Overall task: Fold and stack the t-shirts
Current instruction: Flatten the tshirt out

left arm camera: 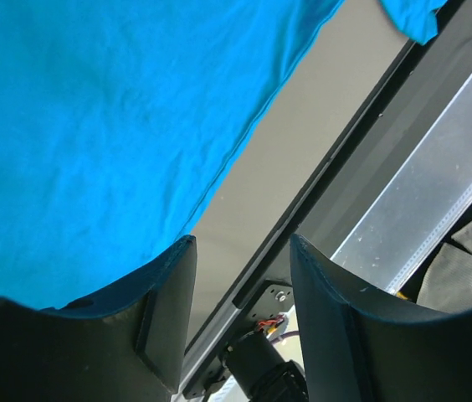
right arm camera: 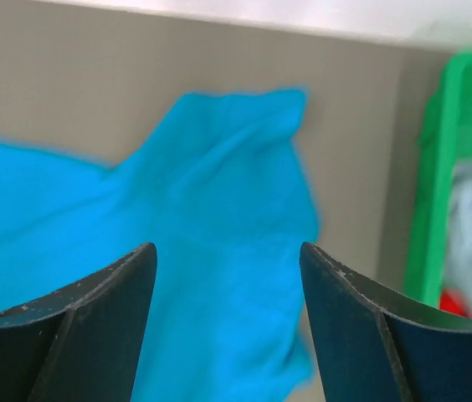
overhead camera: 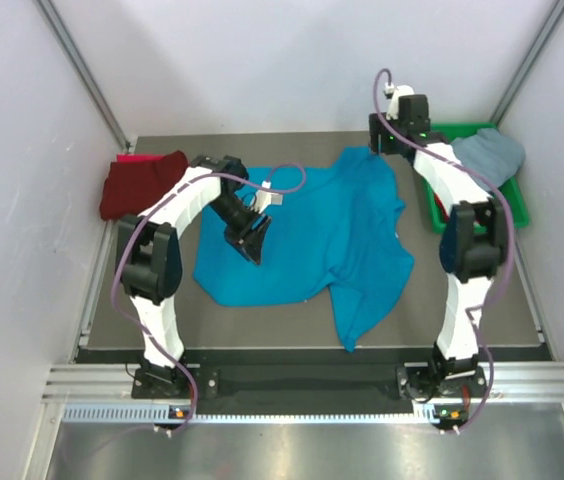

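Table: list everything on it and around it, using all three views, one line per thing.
turquoise t-shirt: one, bright turquoise-blue, spread unfolded across the table's middle.
maroon t-shirt: one, dark maroon, bunched at the far left corner.
red cloth: one sliver, red, showing behind the maroon t-shirt.
grey-blue t-shirt: one, pale grey-blue, heaped at the bin's far end.
green bin: one, green, far right of the table.
table: one, grey-brown, under everything.
left claw: one, black, open, over the turquoise t-shirt's left part.
right claw: one, black, open, over its far right corner.
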`<state>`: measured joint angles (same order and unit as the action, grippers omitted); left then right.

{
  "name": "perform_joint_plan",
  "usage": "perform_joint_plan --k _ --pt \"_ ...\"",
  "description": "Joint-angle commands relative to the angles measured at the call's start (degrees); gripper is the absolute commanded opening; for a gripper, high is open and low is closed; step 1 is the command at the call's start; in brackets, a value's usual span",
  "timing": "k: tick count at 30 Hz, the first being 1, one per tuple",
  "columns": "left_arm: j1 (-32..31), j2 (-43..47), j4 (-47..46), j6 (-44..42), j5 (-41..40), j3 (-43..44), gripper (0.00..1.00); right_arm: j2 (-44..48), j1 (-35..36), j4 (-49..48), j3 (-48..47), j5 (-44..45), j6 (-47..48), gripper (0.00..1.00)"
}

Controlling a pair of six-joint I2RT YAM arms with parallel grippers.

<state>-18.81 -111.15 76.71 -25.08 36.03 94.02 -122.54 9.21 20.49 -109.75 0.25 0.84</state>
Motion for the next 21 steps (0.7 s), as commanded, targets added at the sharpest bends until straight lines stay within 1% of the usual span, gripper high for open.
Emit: perform_joint_plan --k 1,2,3,5,6,8,11,14,17,21 --pt "-0.1 -0.8 8.3 -3.0 0.4 -0.1 0.53 14.1 -0.2 4.3 10.1 -9.7 -11.2 0.70" --pt "0.0 -1.6 8.6 -3.2 0.8 -0.1 0.54 17.9 -0.2 5.3 13.1 -13.5 -14.1 0.69" --pt "0.1 -2.1 9.1 -3.3 0.8 0.1 0.53 19.6 -0.2 5.6 19.0 -15.2 -15.2 0.68" --pt "0.3 -3.4 9.5 -3.1 1.2 0.3 0.53 23.6 0.1 5.7 24.3 -18.8 -18.1 0.68" --pt "0.6 -3.9 9.6 -3.2 1.5 0.3 0.53 24.5 0.0 5.9 28.8 -19.7 -19.1 0.68" --pt "0.8 -5.1 9.6 -2.7 1.0 0.3 0.53 26.8 0.0 6.6 32.9 -22.2 -21.1 0.68" --pt "1.9 -6.4 9.6 -2.9 -0.5 0.5 0.53 29.1 0.1 8.0 41.2 -23.7 -23.1 0.68" --pt "2.7 -7.9 9.6 -2.7 -0.9 0.4 0.53 30.0 0.2 7.9 44.8 -24.2 -24.2 0.68" --pt "4.6 -10.5 9.6 -1.6 -0.7 0.6 0.53 28.8 -0.2 6.7 48.6 -23.8 -25.7 0.69" --pt "6.4 -15.0 9.6 -1.0 -1.3 1.8 0.53 24.0 -1.8 5.1 48.5 -22.8 -25.6 0.69"
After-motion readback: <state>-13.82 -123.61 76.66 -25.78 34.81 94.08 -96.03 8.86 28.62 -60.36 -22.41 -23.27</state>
